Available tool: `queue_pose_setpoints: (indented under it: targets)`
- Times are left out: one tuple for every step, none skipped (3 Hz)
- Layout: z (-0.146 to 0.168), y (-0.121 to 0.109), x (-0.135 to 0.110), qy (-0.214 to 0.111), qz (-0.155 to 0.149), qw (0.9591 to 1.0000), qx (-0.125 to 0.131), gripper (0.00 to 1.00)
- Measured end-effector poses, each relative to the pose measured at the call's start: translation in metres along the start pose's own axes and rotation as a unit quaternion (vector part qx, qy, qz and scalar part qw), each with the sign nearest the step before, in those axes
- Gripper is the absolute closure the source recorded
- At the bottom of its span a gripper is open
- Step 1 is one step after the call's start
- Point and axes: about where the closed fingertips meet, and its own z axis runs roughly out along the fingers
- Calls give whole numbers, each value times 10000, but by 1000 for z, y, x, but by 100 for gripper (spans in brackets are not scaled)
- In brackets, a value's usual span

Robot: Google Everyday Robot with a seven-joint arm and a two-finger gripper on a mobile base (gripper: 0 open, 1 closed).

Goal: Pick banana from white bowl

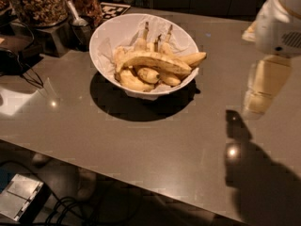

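Note:
The white bowl (109, 33), lined with crumpled white paper, stands on the grey table at the upper middle. It holds several bananas. The banana (153, 60), long, curved and brown-speckled, lies across the top of the pile, its thin end pointing right. Shorter bananas (134, 81) lie under and behind it. My gripper (257, 102) hangs from the white arm (280, 27) at the right edge. It is above the table, well to the right of the bowl and apart from it, and it holds nothing.
Glass jars of dry food (35, 4) and a metal scoop (77, 19) stand behind the bowl at top left, beside a black-and-white marker (115, 8). Cables (21, 72) lie at the left. The table's front edge runs diagonally along the bottom; a box (21, 197) sits on the floor.

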Motion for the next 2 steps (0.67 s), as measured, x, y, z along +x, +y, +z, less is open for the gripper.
queue_pose_setpoints:
  targets:
    - [20, -22, -25, 354, -163, 9988, -292, 0]
    - [29, -38, -47, 405, -333, 9981, -319, 0]
